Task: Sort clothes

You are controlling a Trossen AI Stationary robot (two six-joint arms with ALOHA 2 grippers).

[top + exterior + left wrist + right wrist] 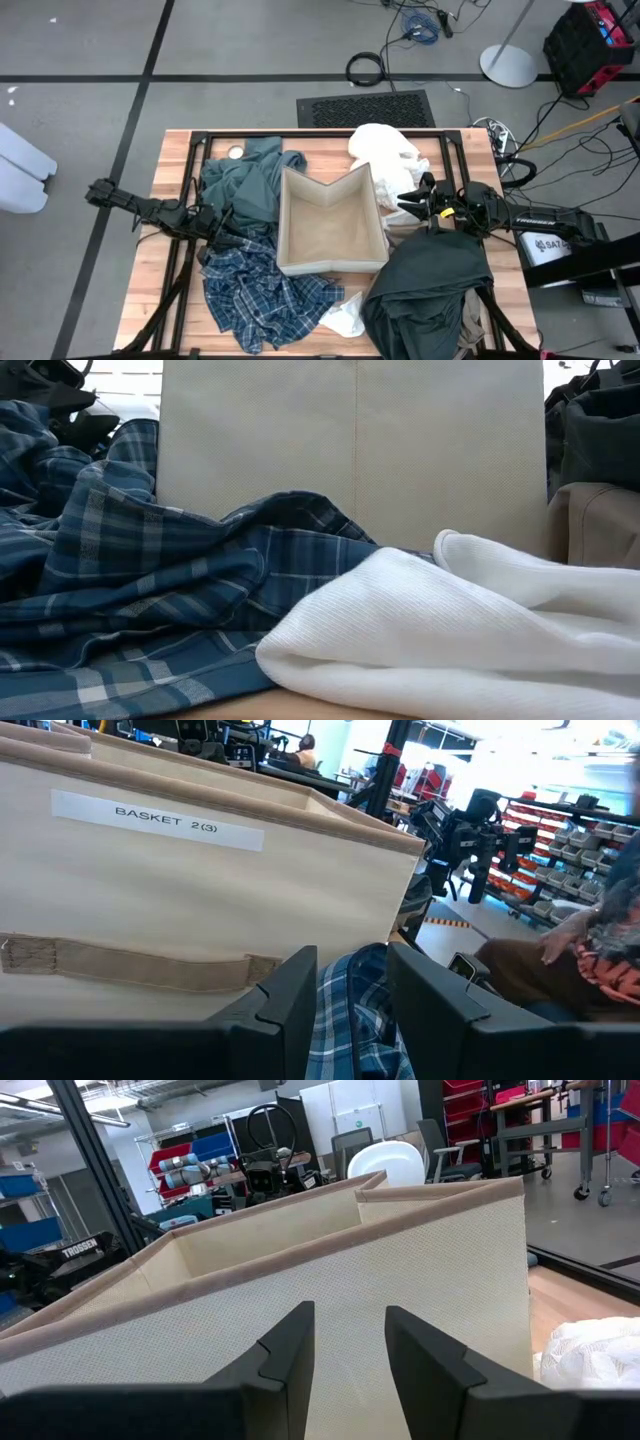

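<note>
Left gripper (222, 226), fingers apart and empty, sits left of centre, above the plaid shirt (258, 290) piled lower left

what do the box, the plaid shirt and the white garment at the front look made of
Box: stiff beige woven fabric, matte, with a fine grid weave and a sewn tan strap. Plaid shirt: thin woven cloth, probably cotton, creasing softly. White garment: a knit, likely cotton, with fine ribbed rows.
</note>
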